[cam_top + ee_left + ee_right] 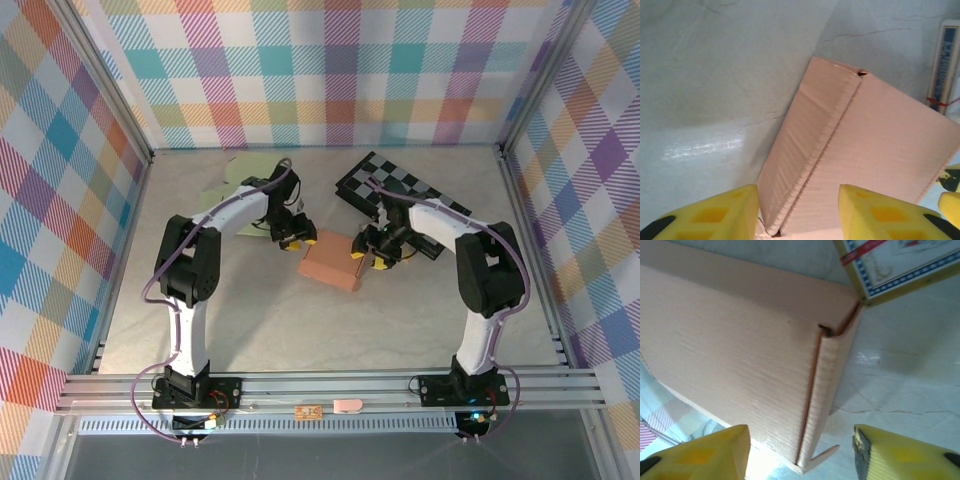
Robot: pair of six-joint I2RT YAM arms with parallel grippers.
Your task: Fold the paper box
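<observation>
L gripper (799, 210) had its jaws apart, straddling one end of the box (865, 140) w/o clamping it. R gripper (800, 452) was spread the same way over the opposite end. The box sat mid-table (300, 330) btwn them, with a corner tab (817, 459) poking out. Probably best to press both ends evenly, stop the box sliding, and tuck the tab in. A checkered board (385, 185) lay beyond.
</observation>
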